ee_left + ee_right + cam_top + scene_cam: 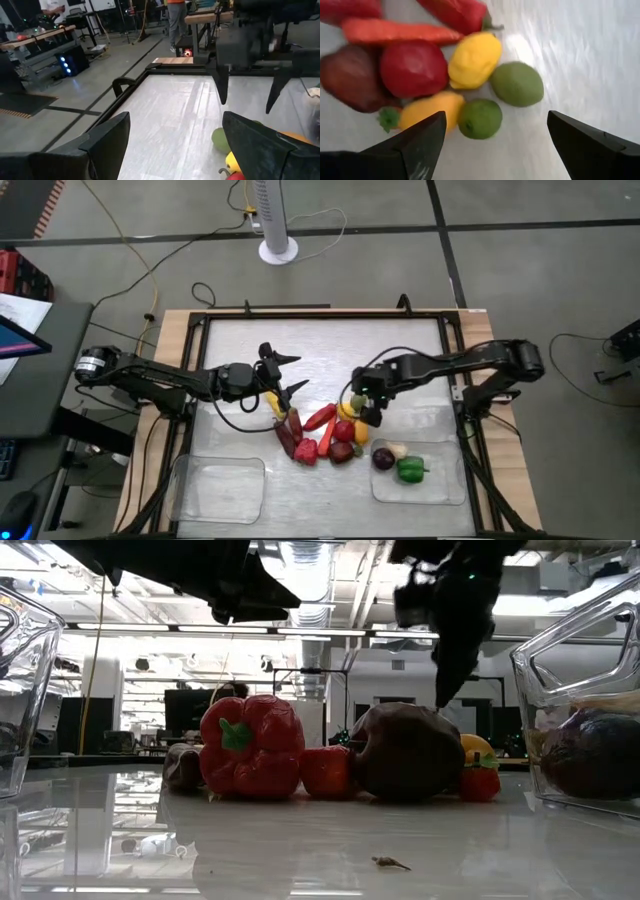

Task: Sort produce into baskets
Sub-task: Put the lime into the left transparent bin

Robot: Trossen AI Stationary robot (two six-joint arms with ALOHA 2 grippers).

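The produce lies in a heap at the table's middle: red peppers, a carrot, a red apple, a dark purple piece, a lemon, a yellow pepper and two limes. The right basket holds a purple piece, a green pepper and a pale piece. The left basket stands near left. My right gripper hangs open above the limes at the heap's right end. My left gripper is open and empty, above the table just far-left of the heap.
A raised dark frame borders the table top. In the low view a red pepper and a dark piece front the heap. There is bare table between the baskets and on the far half. People stand in the room beyond.
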